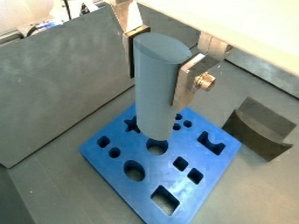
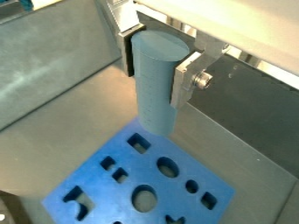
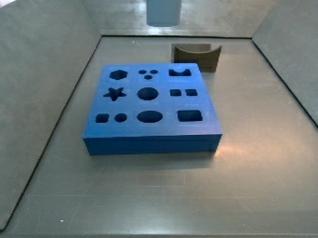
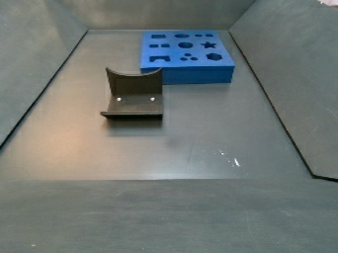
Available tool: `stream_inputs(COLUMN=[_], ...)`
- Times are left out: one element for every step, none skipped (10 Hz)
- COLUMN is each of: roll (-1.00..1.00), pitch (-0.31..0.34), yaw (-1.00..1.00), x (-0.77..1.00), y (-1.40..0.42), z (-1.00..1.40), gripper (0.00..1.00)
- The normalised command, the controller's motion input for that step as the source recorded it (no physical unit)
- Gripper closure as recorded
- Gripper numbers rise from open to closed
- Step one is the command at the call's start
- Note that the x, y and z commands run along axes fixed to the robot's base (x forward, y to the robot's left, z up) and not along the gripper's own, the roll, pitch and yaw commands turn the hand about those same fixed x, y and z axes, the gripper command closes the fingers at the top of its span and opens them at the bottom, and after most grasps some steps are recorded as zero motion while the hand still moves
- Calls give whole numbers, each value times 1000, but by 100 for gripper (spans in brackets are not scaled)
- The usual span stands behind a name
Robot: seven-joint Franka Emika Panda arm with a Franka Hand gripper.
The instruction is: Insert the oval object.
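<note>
The oval object, a pale grey-blue peg, hangs upright between the silver fingers of my gripper. The gripper is shut on the peg's upper part. Both wrist views show this, and the peg and gripper are clear in each. Only the peg's lower end shows in a side view, high above the floor beyond the block's far edge. The blue block with several shaped holes lies flat on the floor below. Its oval hole is open. The block also shows in both wrist views and in a side view.
A dark brown block with a curved notch stands on the floor beside the blue block. It also shows in a wrist view and a side view. Grey sloping walls enclose the floor.
</note>
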Motion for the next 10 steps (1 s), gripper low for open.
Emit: stream_inputs(roll=[47, 57, 50, 9, 0, 37, 27, 80, 139, 171], pitch=[-44, -63, -84, -154, -226, -250, -249, -220, -166, -94], yaw=[117, 149, 137, 0, -71, -57, -140, -286, -334, -197], x=[69, 11, 0, -86, -197, -200, -66, -57, -91, -226], y=[-451, -374, -131, 160, 251, 89, -34, -109, -37, 0], z=[-1000, -1000, -1000, -926, -726, -637, -751, -769, -663, -489], gripper=[100, 100, 100, 100, 100, 100, 100, 100, 100, 100])
